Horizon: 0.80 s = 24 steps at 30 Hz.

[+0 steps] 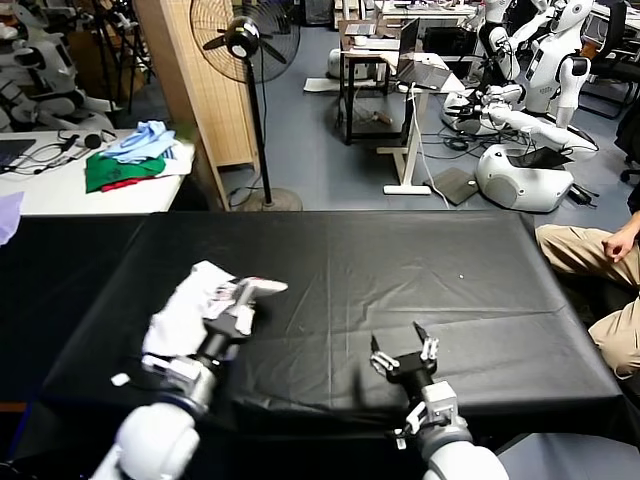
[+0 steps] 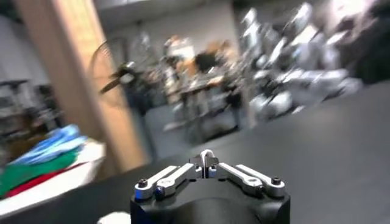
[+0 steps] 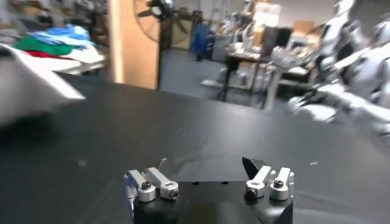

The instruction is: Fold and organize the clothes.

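The clothes are one white T-shirt (image 1: 185, 310), lying bunched up on the left part of the black table (image 1: 420, 270), with a little red-and-black print showing on its top fold. My left gripper (image 1: 248, 298) holds up the shirt's right edge. In the left wrist view its fingertips (image 2: 206, 159) are pressed together with a bit of white cloth between them. Near the table's front edge, well right of the shirt, my right gripper (image 1: 401, 347) stands open and holds nothing. The right wrist view shows its spread jaws (image 3: 206, 165) and the shirt (image 3: 30, 85) off to one side.
A heap of green, light-blue and red garments (image 1: 135, 158) lies on a white table at the back left. Beyond the black table stand a wooden pillar (image 1: 195, 90) and a floor fan (image 1: 245, 42). A seated person's legs (image 1: 600, 275) are at the right edge.
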Available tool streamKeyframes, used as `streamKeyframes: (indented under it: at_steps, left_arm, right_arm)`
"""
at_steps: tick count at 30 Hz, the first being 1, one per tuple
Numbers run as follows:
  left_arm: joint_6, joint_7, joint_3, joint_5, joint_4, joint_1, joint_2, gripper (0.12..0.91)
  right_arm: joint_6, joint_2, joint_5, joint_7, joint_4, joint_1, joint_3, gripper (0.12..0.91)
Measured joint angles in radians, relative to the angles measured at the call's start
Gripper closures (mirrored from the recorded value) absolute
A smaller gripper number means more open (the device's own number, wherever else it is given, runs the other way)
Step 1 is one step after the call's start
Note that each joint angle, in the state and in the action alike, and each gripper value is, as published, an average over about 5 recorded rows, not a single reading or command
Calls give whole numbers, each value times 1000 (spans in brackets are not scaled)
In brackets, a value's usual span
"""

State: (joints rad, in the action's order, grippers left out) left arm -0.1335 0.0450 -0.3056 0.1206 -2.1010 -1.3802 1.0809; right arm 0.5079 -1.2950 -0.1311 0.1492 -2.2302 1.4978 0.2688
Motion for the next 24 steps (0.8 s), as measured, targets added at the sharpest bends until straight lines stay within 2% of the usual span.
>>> streamKeyframes:
  at_steps: [3, 5, 8, 11, 17, 21, 24]
  left_arm:
    - [83, -67, 21, -11, 2, -8, 6, 521]
    - [123, -100, 22, 11, -2, -12, 6, 404]
    - [144, -107, 13, 50, -16, -15, 3, 278]
    - [148, -88, -5, 69, -30, -21, -3, 238]
    - [142, -44, -48, 87, -51, -58, 0, 232]
    - [133, -12, -78, 110, -68, -88, 11, 232]
    - [133, -2, -103, 114, -82, -112, 15, 232]
  right_arm:
    - [31, 11, -91, -5, -2, -21, -14, 227]
    - [44, 9, -148, -4, 7, -45, -27, 227]
    - [57, -3, -218, 2, 44, -99, -56, 227]
    - [72, -24, -258, 24, 100, -167, -88, 227]
    - [112, -84, -277, 103, 240, -314, -156, 227]
    - [115, -129, -269, 96, 349, -404, -192, 227]
    - [117, -157, -262, 83, 424, -461, -214, 228]
